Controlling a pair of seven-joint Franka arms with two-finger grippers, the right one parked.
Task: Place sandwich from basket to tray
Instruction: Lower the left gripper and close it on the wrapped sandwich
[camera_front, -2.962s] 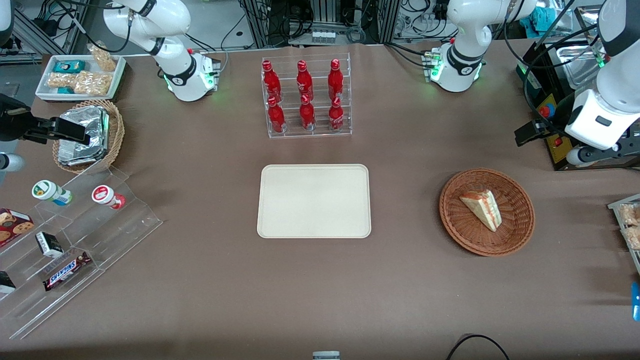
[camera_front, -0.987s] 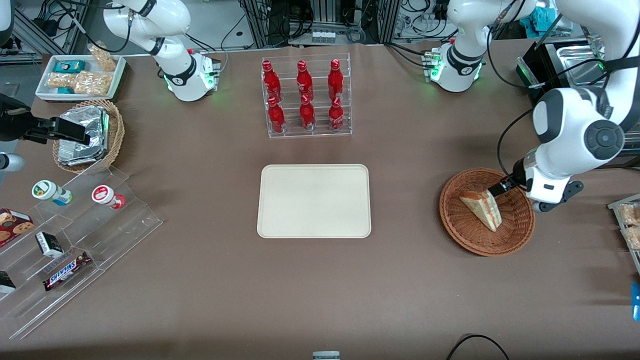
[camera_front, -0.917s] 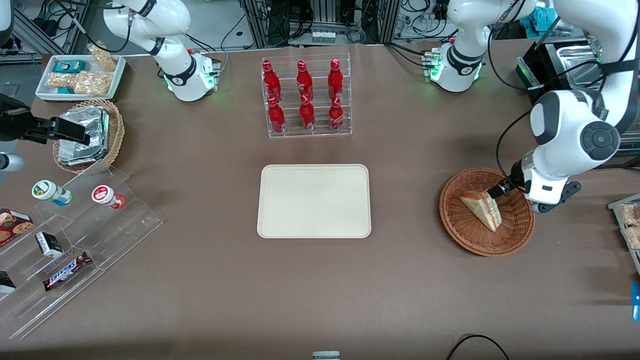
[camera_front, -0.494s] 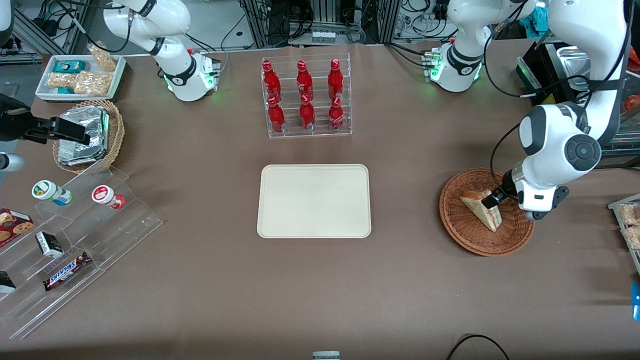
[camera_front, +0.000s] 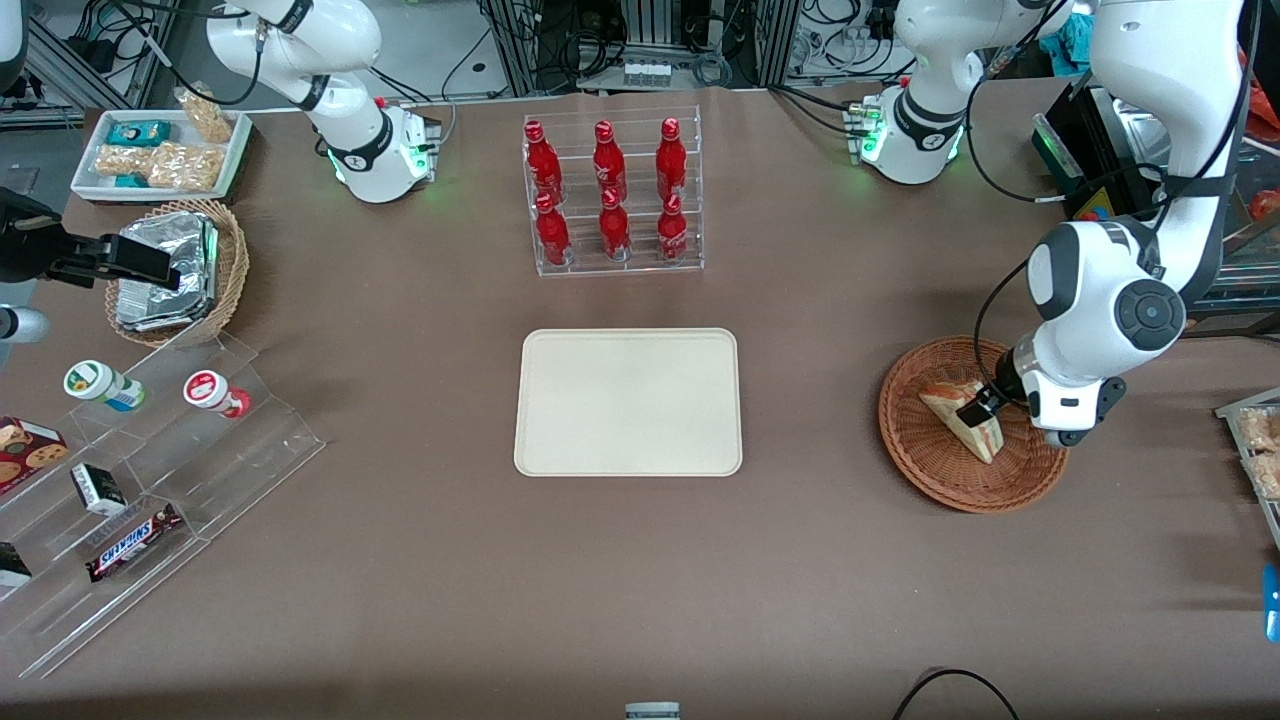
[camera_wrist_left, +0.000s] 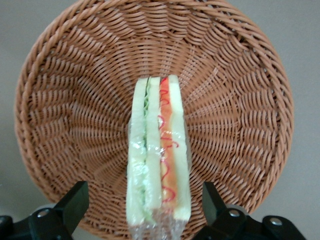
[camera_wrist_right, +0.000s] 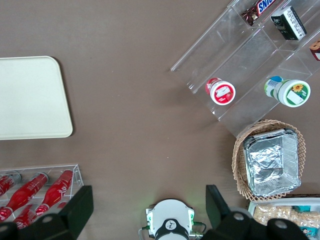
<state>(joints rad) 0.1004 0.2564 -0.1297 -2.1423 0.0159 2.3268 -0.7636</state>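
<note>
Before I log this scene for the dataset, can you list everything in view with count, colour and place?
sandwich: one, white bread with orange and green layers, in the basket
basket: one, reddish-brown wicker, toward the working arm's end
tray: one, beige, mid-table
bottles: six, red, in a clear rack farther from the front camera than the tray
foil packs: silver, in a tan basket toward the parked arm's end
snack tray: one, white, near that basket
tiered stand: one, clear, holding small snacks
gripper: open, fingers still above the sandwich
</note>
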